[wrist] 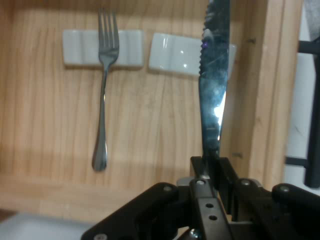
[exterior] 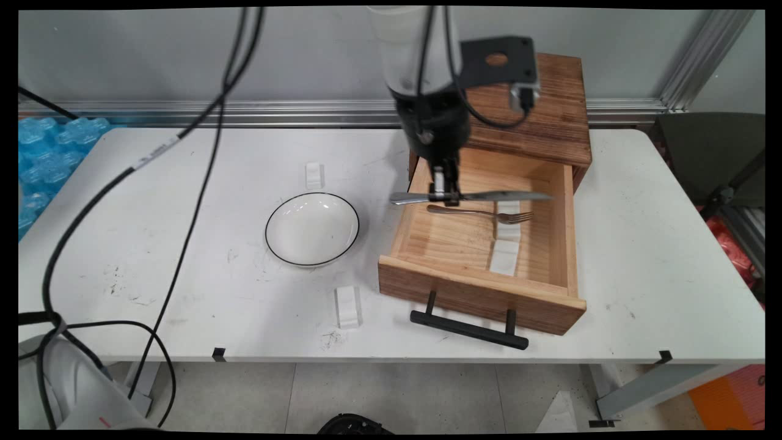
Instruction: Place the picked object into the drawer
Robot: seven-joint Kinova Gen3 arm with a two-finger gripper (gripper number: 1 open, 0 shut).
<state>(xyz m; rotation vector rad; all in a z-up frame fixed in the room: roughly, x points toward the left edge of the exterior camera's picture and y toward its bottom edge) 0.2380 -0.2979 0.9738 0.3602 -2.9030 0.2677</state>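
My gripper hangs over the left part of the open wooden drawer, shut on a table knife that it holds level, blade to the right. In the hand view the serrated blade runs upward from the gripper. Below the knife a fork lies on the drawer floor, its tines on a white rest. The same fork and its rest show in the hand view, with a second white rest beside them, partly behind the blade.
A white bowl with a dark rim stands left of the drawer. Two white rests lie on the table, one behind the bowl, one near the front edge. The drawer's black handle juts forward. The wooden cabinet stands behind.
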